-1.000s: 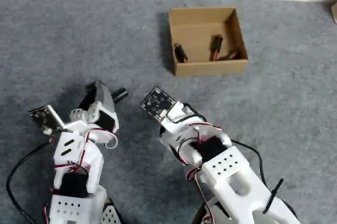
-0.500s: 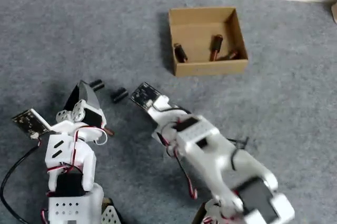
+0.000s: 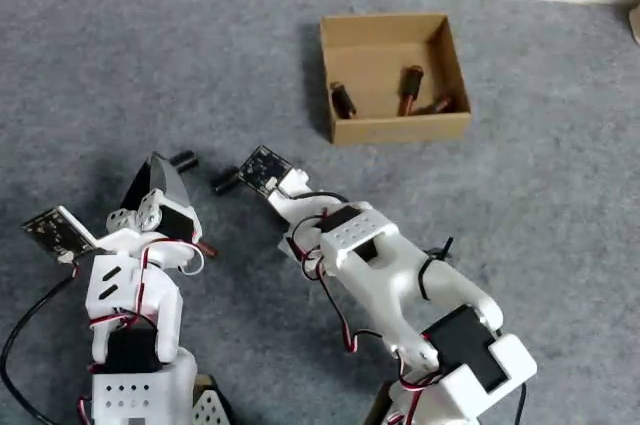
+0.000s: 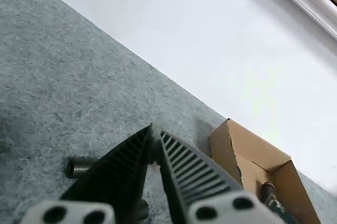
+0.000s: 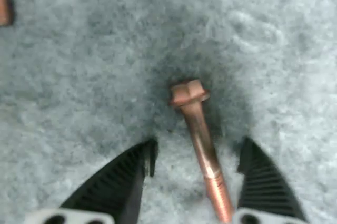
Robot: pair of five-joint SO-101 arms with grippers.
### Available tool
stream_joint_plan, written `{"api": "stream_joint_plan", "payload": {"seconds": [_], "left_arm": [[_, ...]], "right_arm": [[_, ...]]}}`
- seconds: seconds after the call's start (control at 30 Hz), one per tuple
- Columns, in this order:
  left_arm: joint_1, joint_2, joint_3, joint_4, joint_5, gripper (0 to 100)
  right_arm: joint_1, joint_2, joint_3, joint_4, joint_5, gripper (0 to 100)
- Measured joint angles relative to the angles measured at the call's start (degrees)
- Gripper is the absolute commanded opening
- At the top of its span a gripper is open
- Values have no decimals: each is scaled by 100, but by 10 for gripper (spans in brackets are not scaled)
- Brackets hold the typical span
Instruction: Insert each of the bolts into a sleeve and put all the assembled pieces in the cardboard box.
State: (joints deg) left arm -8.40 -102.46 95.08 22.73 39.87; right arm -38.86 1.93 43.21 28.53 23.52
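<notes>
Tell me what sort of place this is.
Probably a robotics workbench or lab: a left arm and right arm sit on a grey mat, with a loose bolt and a cardboard box holding parts.

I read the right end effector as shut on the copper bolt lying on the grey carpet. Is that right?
Not quite. The right end effector is open, not shut: the right wrist view shows one finger on each side of the copper bolt, with the jaws spread apart. The rest holds: the bolt does lie on the grey carpet.
</notes>
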Motion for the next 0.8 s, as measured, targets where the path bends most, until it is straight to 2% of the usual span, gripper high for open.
{"api": "stream_joint_plan", "payload": {"seconds": [0.03,0.23,0.4,0.53,0.8], "left_arm": [[0,0,0,0,0,7],[0,0,0,0,0,7],[53,0,0,0,-9,7],[53,0,0,0,-9,7],[70,0,0,0,-9,7]], "right_arm": [[0,0,0,0,0,26],[44,44,-149,97,0,5],[35,-571,149,448,-9,5],[35,-1705,941,580,-18,5],[26,-4897,2804,607,-53,5]]}}
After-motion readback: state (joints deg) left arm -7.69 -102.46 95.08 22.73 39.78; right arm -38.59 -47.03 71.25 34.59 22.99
